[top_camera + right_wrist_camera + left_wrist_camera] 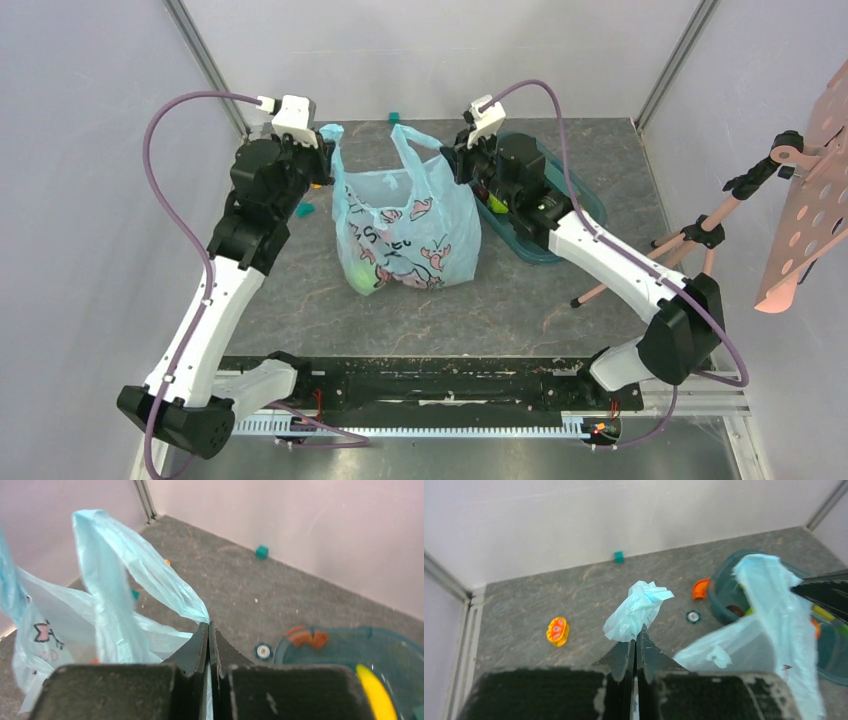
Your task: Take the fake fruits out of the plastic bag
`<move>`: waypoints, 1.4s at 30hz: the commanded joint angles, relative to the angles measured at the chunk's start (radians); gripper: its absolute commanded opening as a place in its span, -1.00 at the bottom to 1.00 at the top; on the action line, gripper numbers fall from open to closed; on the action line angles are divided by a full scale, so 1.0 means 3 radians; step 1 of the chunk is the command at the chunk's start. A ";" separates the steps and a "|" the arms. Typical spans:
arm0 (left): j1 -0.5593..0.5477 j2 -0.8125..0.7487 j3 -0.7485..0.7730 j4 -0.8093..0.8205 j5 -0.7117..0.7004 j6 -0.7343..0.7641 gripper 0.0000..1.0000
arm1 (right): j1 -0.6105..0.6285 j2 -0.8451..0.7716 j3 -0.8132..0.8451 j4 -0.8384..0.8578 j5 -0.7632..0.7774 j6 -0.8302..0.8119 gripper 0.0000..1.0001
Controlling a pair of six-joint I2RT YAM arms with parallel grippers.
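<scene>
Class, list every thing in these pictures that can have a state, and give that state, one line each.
left gripper, shut on one handle of the bag.
right gripper, shut on the other handle.
plastic bag, upright, handles pulled apart, mouth open.
fake fruits, inside the bag.
teal tray, lying flat, with a banana in it.

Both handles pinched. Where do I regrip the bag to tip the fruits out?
Likely the bag by its closed bottom corner, from the near side, with the right gripper. The fruits bulge low at that end, and the mouth faces away, held by both grippers.
</scene>
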 commanded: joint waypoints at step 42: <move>0.0052 -0.2065 -0.1918 0.0751 0.1551 -0.0746 -0.96 | 0.0317 0.0204 0.1190 -0.0860 -0.1060 0.0377 -0.88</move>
